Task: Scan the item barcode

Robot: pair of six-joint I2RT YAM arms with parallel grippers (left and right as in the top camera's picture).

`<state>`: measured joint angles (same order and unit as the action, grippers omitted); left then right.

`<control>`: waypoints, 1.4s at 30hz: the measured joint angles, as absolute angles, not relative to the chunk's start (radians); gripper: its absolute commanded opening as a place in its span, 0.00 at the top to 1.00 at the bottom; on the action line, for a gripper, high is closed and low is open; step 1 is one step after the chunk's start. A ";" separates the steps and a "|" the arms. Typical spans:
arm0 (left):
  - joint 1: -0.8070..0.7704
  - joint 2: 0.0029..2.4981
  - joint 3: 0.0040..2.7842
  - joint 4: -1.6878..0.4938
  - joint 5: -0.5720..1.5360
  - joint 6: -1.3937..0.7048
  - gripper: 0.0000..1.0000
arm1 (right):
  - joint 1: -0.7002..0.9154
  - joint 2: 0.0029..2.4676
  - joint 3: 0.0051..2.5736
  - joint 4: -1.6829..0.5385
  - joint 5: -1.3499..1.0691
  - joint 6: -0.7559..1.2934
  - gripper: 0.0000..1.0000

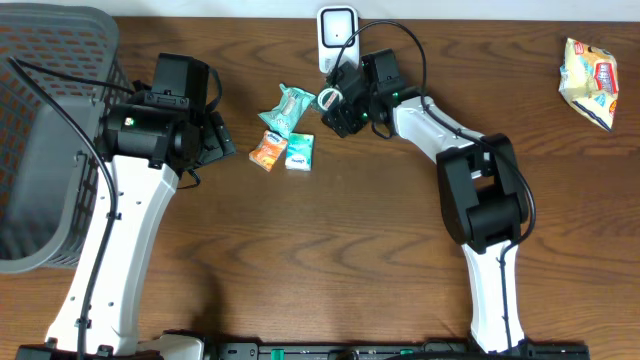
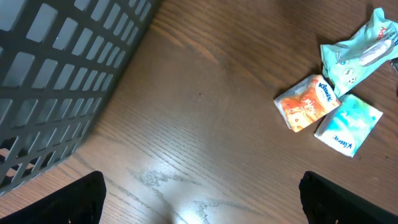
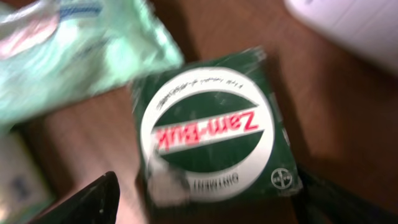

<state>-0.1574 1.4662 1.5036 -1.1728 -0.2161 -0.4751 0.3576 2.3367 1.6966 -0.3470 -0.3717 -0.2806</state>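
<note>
A green Zam-Buk ointment box (image 3: 214, 124) with a white oval label lies face up on the wood, blurred in the right wrist view. My right gripper (image 3: 214, 205) straddles it and is open, with a gap between its left finger (image 3: 93, 199) and the box edge. From overhead the box (image 1: 330, 98) sits just below the white scanner (image 1: 338, 35), under the right gripper (image 1: 337, 112). My left gripper (image 2: 202, 205) is open over bare table, left of the packets; overhead it is the left gripper (image 1: 215, 140).
A pale green packet (image 1: 287, 108), an orange Kleenex pack (image 1: 268, 153) and a teal Kleenex pack (image 1: 299, 152) lie between the arms. A grey mesh basket (image 1: 50, 130) stands at the far left. A yellow snack bag (image 1: 590, 82) lies at the far right.
</note>
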 measured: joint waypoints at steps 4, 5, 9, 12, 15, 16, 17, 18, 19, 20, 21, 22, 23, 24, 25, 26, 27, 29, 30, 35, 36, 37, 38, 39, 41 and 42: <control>-0.157 1.466 1.504 -1.172 -0.216 -0.475 0.02 | 0.359 2.277 1.692 -0.554 -0.358 -0.292 0.33; -0.157 1.466 1.504 -1.173 -0.216 -0.475 0.02 | 0.360 2.259 1.689 -0.583 -0.348 -0.293 0.26; -0.157 1.466 1.504 -1.173 -0.216 -0.475 0.02 | 0.379 2.157 1.689 -0.573 -0.250 -0.299 0.13; -0.157 1.466 1.504 -1.173 -0.216 -0.475 0.03 | 0.400 2.127 1.691 -0.488 -0.201 -0.296 0.10; -0.157 1.466 1.504 -1.173 -0.216 -0.475 0.02 | 0.416 2.137 1.691 -0.421 -0.179 -0.289 0.05; -0.157 1.466 1.504 -1.173 -0.216 -0.475 0.02 | 0.421 2.144 1.691 -0.391 -0.164 -0.276 0.05; -0.157 1.466 1.504 -1.172 -0.216 -0.475 0.02 | 0.427 2.154 1.691 -0.359 -0.142 -0.255 0.06; -0.157 1.466 1.504 -1.173 -0.216 -0.475 0.02 | 0.433 2.168 1.691 -0.331 -0.122 -0.232 0.06; -0.157 1.466 1.504 -1.173 -0.216 -0.475 0.02 | 0.438 2.182 1.691 -0.315 -0.107 -0.215 0.07; -0.157 1.466 1.504 -1.173 -0.216 -0.475 0.02 | 0.443 2.196 1.691 -0.304 -0.096 -0.202 0.07; -0.157 1.466 1.504 -1.172 -0.216 -0.475 0.02 | 0.447 2.203 1.691 -0.302 -0.091 -0.194 0.09; -0.157 1.466 1.504 -1.173 -0.216 -0.475 0.03 | 0.451 2.215 1.691 -0.304 -0.083 -0.187 0.15; -0.157 1.466 1.504 -1.173 -0.216 -0.475 0.02 | 0.455 2.220 1.691 -0.308 -0.078 -0.180 0.15; -0.157 1.466 1.504 -1.173 -0.216 -0.475 0.02 | 0.458 2.224 1.691 -0.318 -0.073 -0.173 0.15; -0.157 1.466 1.504 -1.173 -0.216 -0.475 0.02 | 0.461 2.224 1.691 -0.331 -0.071 -0.170 0.15; -0.157 1.466 1.504 -1.173 -0.216 -0.475 0.02 | 0.466 2.224 1.691 -0.339 -0.068 -0.167 0.14; -0.157 1.466 1.504 -1.173 -0.216 -0.475 0.02 | 0.469 2.224 1.691 -0.343 -0.068 -0.165 0.14; -0.157 1.466 1.504 -1.173 -0.216 -0.475 0.02 | 0.479 2.224 1.691 -0.348 -0.065 -0.166 0.14; -0.157 1.466 1.504 -1.173 -0.216 -0.475 0.02 | 0.484 2.225 1.691 -0.339 -0.064 -0.167 0.14; -0.157 1.466 1.504 -1.173 -0.216 -0.475 0.02 | 0.492 2.247 1.695 -0.269 -0.060 -0.170 0.13; -0.157 1.466 1.504 -1.173 -0.216 -0.475 0.02 | 0.490 2.264 1.695 -0.261 -0.059 -0.170 0.13; -0.157 1.466 1.504 -1.173 -0.216 -0.475 0.02 | 0.490 2.288 1.696 -0.250 -0.059 -0.170 0.13; -0.157 1.466 1.504 -1.172 -0.216 -0.475 0.02 | 0.490 2.309 1.696 -0.246 -0.058 -0.170 0.13; -0.157 1.466 1.504 -1.173 -0.216 -0.475 0.02 | 0.490 2.326 1.696 -0.245 -0.058 -0.170 0.13; -0.157 1.466 1.504 -1.172 -0.216 -0.475 0.03 | 0.487 2.351 1.699 -0.228 -0.070 -0.173 0.13; -0.157 1.466 1.504 -1.174 -0.216 -0.475 0.02 | 0.485 2.352 1.700 -0.228 -0.068 -0.178 0.13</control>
